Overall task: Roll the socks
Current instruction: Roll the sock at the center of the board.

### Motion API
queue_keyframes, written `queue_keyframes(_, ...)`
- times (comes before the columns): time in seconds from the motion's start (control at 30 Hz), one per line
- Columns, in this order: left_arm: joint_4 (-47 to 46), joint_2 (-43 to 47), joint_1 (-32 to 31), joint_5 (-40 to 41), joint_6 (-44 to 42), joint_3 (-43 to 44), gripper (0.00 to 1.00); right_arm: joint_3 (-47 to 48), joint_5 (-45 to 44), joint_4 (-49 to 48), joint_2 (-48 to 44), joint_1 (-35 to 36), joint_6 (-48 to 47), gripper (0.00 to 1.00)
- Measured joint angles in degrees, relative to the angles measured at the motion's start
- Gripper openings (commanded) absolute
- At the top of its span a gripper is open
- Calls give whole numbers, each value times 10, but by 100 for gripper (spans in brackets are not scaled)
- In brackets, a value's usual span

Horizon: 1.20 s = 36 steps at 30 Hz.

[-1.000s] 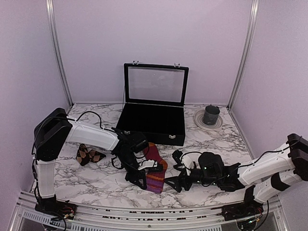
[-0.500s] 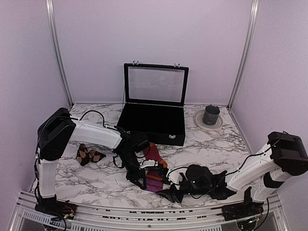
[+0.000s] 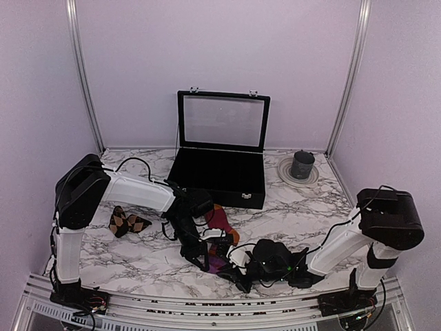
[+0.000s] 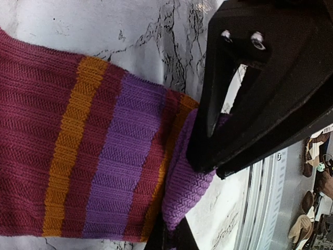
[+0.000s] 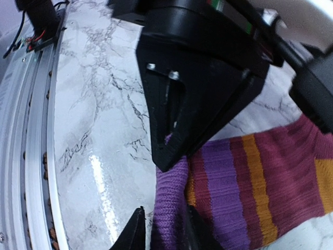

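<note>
The ribbed magenta-red sock with orange stripes [image 3: 218,218] lies at the marble table [image 3: 138,256] near edge. The left gripper [image 4: 171,238] pinches its folded purple cuff; the right gripper [image 5: 164,230] flanks it, grip unclear.

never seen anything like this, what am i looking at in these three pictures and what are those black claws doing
These are two robot arms bolted to a marble table, each ending in a two-finger gripper. The wide picture comes from a fixed camera above and behind them: left arm, right arm. The two close-ups come from a small camera on each wrist. On the table lie a striped sock, an argyle sock, an open black case and a cup on a plate. The left gripper is shut on the striped sock's purple end. The right gripper has its fingers either side of that same end; whether it grips yet I cannot tell. The big black wedge in each close-up is the other arm's gripper.
</note>
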<state>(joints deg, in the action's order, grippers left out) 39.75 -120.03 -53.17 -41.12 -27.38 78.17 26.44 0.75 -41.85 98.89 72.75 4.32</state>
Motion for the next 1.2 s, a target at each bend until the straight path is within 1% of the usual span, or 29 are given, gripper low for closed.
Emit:
queue_keyframes(0.1, 0, 0, 0, 0, 0, 0, 3, 0, 3, -3, 3, -1, 10, 0)
queue_keyframes(0.17, 0, 0, 0, 0, -1, 0, 10, -1, 5, -7, 3, -2, 15, 0)
queue_keyframes(0.23, -2, 1, 0, 1, -3, -1, 24, -2, 10, -9, 3, -4, 25, 0)
queue_keyframes(0.3, -12, 12, 0, -1, -3, -14, 44, -5, 22, -10, 1, -9, 41, 0)
queue_keyframes(0.33, -21, 24, 0, 1, -4, -27, 52, -7, 30, -10, 0, -13, 50, 0)
queue_keyframes(0.37, -34, 40, -1, 5, -5, -43, 57, -9, 39, -9, -2, -20, 63, 0)
queue_keyframes(0.4, -49, 56, -1, 11, -7, -60, 65, -12, 48, -9, -3, -28, 76, 0)
queue_keyframes(0.43, -64, 76, -1, 21, -8, -80, 68, -13, 60, -5, -6, -39, 92, 0)
queue_keyframes(0.57, -120, 148, 0, 57, -15, -153, 69, -13, 103, 11, -8, -78, 151, 0)
queue_keyframes(0.77, -186, 195, -14, 88, -48, -183, 68, 12, 185, 51, 2, -119, 227, 0)
queue_keyframes(1.0, -229, 208, -71, 125, -103, -197, 60, 53, 289, 75, 42, -155, 301, 0)
queue_keyframes(1.2, -264, 203, -87, 164, -135, -199, 49, 103, 357, 112, 79, -161, 348, 0)
